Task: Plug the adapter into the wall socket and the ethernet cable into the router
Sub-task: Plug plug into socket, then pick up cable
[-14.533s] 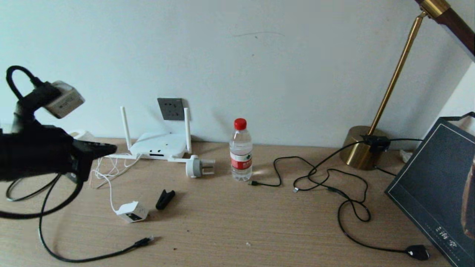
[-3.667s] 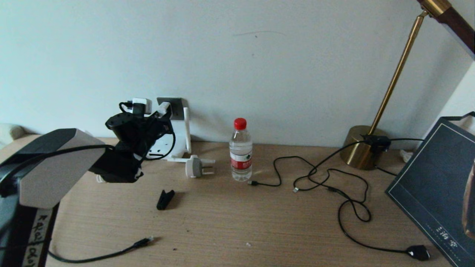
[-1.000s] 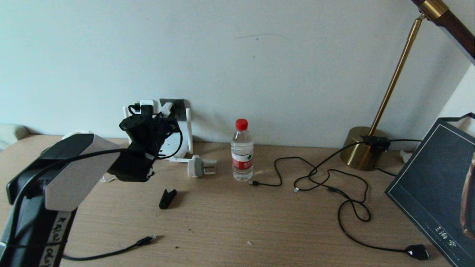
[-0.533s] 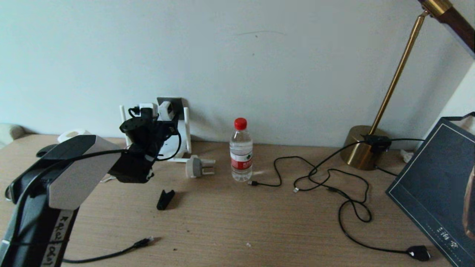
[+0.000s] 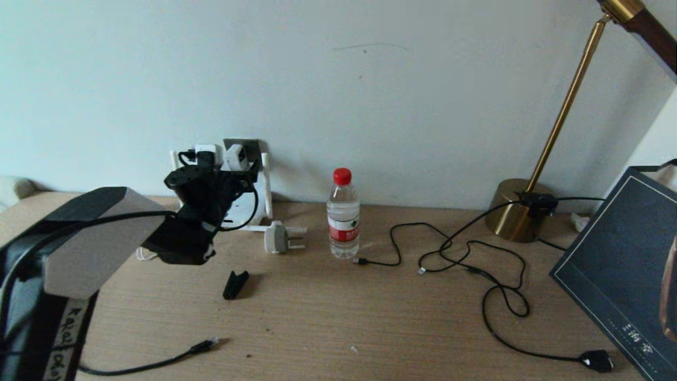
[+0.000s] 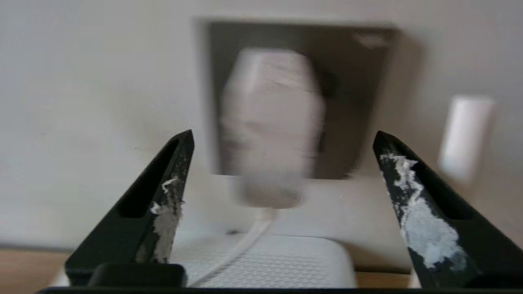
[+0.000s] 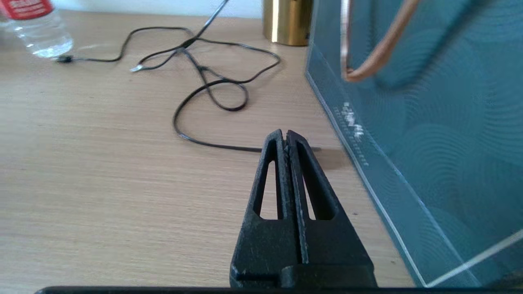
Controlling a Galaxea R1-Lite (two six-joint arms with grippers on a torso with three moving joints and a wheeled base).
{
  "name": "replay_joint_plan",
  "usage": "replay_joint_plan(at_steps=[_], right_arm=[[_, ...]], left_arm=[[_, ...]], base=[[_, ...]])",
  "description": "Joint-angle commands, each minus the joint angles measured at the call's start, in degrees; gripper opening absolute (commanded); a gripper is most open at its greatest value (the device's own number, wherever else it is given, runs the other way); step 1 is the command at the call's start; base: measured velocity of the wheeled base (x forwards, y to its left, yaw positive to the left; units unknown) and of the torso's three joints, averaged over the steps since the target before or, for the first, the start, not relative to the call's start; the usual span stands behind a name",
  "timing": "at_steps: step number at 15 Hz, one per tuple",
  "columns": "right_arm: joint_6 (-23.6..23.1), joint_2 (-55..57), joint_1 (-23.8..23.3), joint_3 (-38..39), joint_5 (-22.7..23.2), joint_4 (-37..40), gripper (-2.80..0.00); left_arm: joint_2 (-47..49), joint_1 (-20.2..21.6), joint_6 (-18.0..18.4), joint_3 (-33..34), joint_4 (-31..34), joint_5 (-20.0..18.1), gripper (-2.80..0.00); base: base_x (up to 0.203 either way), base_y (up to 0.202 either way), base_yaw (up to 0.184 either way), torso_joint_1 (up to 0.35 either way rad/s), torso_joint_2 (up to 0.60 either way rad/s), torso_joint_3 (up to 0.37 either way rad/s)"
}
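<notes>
- Ethernet cable (image 5: 158, 362) is lying along the near left part of the wooden table (image 5: 338, 317), its clear-tipped plug (image 5: 207, 344) pointing toward the middle and touching nothing else.
- Left gripper (image 6: 282, 143) is hovering in front of the wall socket (image 6: 355, 98) with its fingers spread wide and grasping nothing.
- Adapter (image 6: 271, 118) is sitting against the socket's dark plate between those spread fingers without touching either, its thin white cord (image 6: 241, 249) hanging down toward the router (image 6: 265, 261) directly below.
- Router antenna (image 5: 266, 185) is standing upright just right of the socket.
- Round white-grey plug (image 5: 283, 239) and a black clip (image 5: 235, 284) are lying on the table right of the arm, the clip nearer the front edge.
- Water bottle (image 5: 342, 214) is standing further right.
- Right gripper (image 7: 284, 141) is resting clenched and empty, low over the table beside a dark gift bag (image 7: 429, 122), near a thin black cable (image 7: 212, 94).
</notes>
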Motion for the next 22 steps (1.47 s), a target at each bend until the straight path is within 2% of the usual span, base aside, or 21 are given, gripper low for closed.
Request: replay_joint_plan(at_steps=[1, 3, 7, 10, 11, 12, 13, 14, 15, 16, 17, 18, 20, 22], right_arm=[[0.01, 0.04, -0.01, 0.0, 0.0, -0.03, -2.8], [0.01, 0.04, -0.01, 0.0, 0.0, -0.03, -2.8], [0.01, 0.04, -0.01, 0.0, 0.0, -0.03, -2.8], [0.01, 0.04, -0.01, 0.0, 0.0, -0.03, -2.8], [0.01, 0.04, -0.01, 0.0, 0.0, -0.03, -2.8], [0.01, 0.04, -0.01, 0.0, 0.0, -0.03, -2.8], [0.01, 0.04, -0.01, 0.0, 0.0, -0.03, -2.8], [0.01, 0.04, -0.01, 0.0, 0.0, -0.03, -2.8], [0.01, 0.04, -0.01, 0.0, 0.0, -0.03, -2.8], [0.01, 0.04, -0.01, 0.0, 0.0, -0.03, -2.8], [0.01, 0.04, -0.01, 0.0, 0.0, -0.03, -2.8], [0.01, 0.04, -0.01, 0.0, 0.0, -0.03, -2.8], [0.01, 0.04, -0.01, 0.0, 0.0, -0.03, -2.8], [0.01, 0.04, -0.01, 0.0, 0.0, -0.03, -2.8]], left_arm=[[-5.28, -0.2, -0.03, 6.28, -2.02, -0.08, 0.0], [-9.38, -0.29, -0.04, 13.6, -3.95, -0.22, 0.0], [-20.07, -0.06, 0.07, 34.17, -8.42, -0.68, 0.0], [-31.84, 0.42, 0.13, 48.31, -9.54, -3.36, 0.0], [-35.46, 0.51, 0.12, 51.37, -9.7, -4.1, -0.17], [-38.35, 0.67, 0.13, 53.78, -9.7, -4.86, -2.8], [-41.18, 1.4, 0.26, 56.27, -9.23, -6.73, -2.8], [-43.59, 3.94, 1.24, 57.9, -7.05, -10.52, -2.8], [-45.52, 7.57, 3.57, 58.44, -3.46, -15.11, -2.8], [-47.5, 11.67, 7.28, 58.59, 1.9, -21.73, -2.8], [-49.33, 15.33, 12.82, 58.32, 9.42, -28.68, -2.8], [-50.47, 17.13, 19.11, 57.55, 15.92, -32.76, -2.8], [-51.36, 17.9, 30.63, 55.49, 27.88, -37.38, -2.8], [-51.53, 17.03, 43.18, 53.67, 40.4, -38.84, -2.8]], base=[[0.0, 0.0, 0.0, 0.0, 0.0, 0.0], [0.0, 0.0, 0.0, 0.0, 0.0, 0.0], [0.0, 0.0, 0.0, 0.0, 0.0, 0.0], [0.0, 0.0, 0.0, 0.0, 0.0, 0.0], [0.0, 0.0, 0.0, 0.0, 0.0, 0.0], [0.0, 0.0, 0.0, 0.0, 0.0, 0.0], [0.0, 0.0, 0.0, 0.0, 0.0, 0.0], [0.0, 0.0, 0.0, 0.0, 0.0, 0.0], [0.0, 0.0, 0.0, 0.0, 0.0, 0.0], [0.0, 0.0, 0.0, 0.0, 0.0, 0.0], [0.0, 0.0, 0.0, 0.0, 0.0, 0.0], [0.0, 0.0, 0.0, 0.0, 0.0, 0.0], [0.0, 0.0, 0.0, 0.0, 0.0, 0.0], [0.0, 0.0, 0.0, 0.0, 0.0, 0.0]])
